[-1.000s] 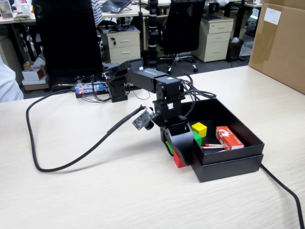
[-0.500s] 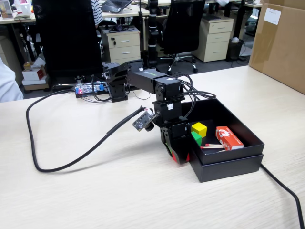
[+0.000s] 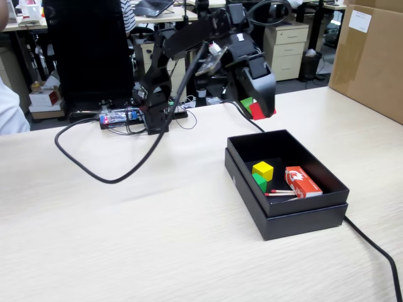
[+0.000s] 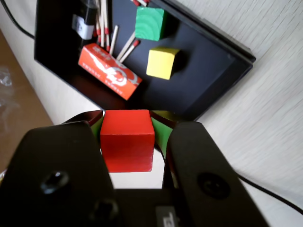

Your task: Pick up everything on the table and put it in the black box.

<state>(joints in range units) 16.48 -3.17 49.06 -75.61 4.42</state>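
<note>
My gripper (image 3: 259, 110) hangs high above the far end of the black box (image 3: 302, 217), shut on the red cube (image 3: 257, 112). The wrist view shows that red cube (image 4: 127, 139) squeezed between the green-lined jaws of the gripper (image 4: 127, 124). Inside the box lie the yellow cube (image 3: 263, 170) and the green cube (image 3: 259, 182). From the wrist, the yellow cube (image 4: 162, 63) and green cube (image 4: 150, 22) sit on the floor of the black box (image 4: 208, 75), well below the gripper.
A red-orange matchbox (image 3: 302, 181) and loose matchsticks (image 3: 280, 192) also lie in the box. A big brown carton (image 3: 371, 56) stands at the table's right. A black cable (image 3: 107, 170) loops over the table on the left; another cable (image 3: 378, 251) runs off the box's near right corner.
The arm has risen from the table beside the box's left wall, lifting the red cube up and back to above the box's far end. The cable loop has been pulled up with it.
</note>
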